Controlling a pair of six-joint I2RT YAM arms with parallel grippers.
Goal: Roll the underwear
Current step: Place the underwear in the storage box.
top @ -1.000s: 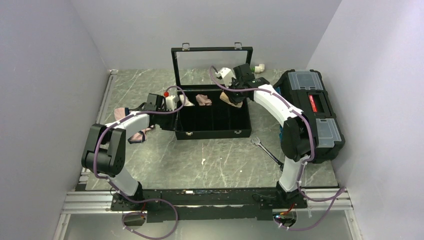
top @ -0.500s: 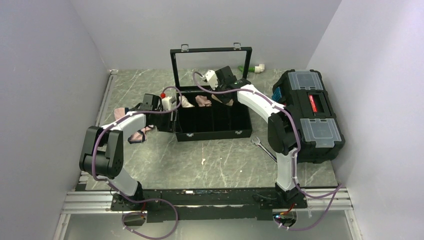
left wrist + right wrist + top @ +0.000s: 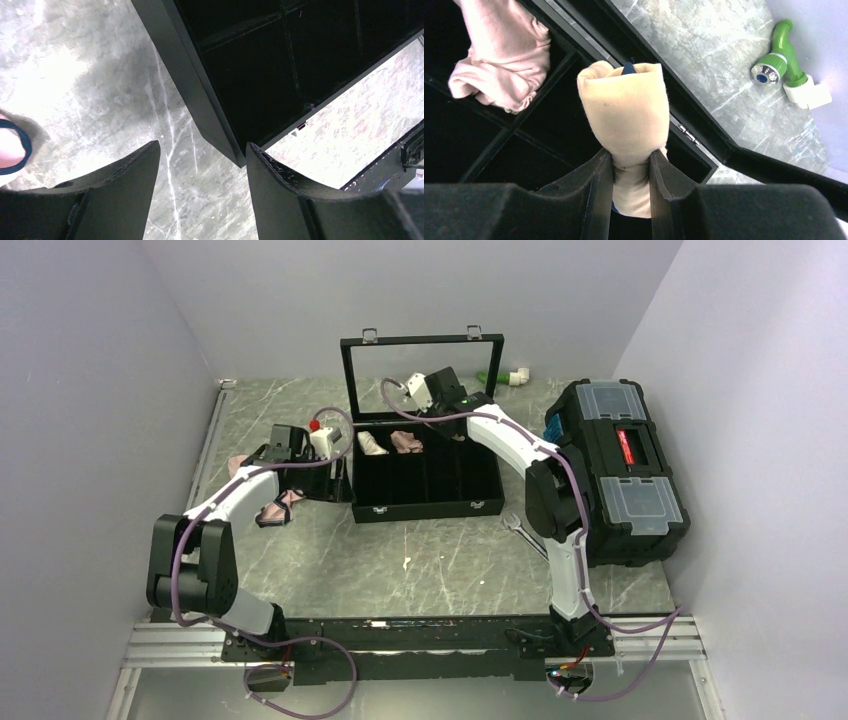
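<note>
The right gripper (image 3: 630,156) pinches the rolled underwear (image 3: 626,107), which points to 12 o'clock above the compartments of the black box (image 3: 749,157), a pink roll (image 3: 504,55) at 10 o'clock, while the left gripper (image 3: 202,147) gapes wide and empty beside that box's corner.

place: likely a robot lab | evidence: plain enclosure walls (image 3: 100,390), marbled table (image 3: 400,540), mounting rail (image 3: 400,636), toolbox (image 3: 620,470)

Marbled table (image 3: 440,555) with case (image 3: 425,508), toolbox (image 3: 640,495)

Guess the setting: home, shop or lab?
Probably a lab test cell: plain walls box in a marble-look table, two arms bolted to a rail, staged props like a toolbox and divider case.
</note>
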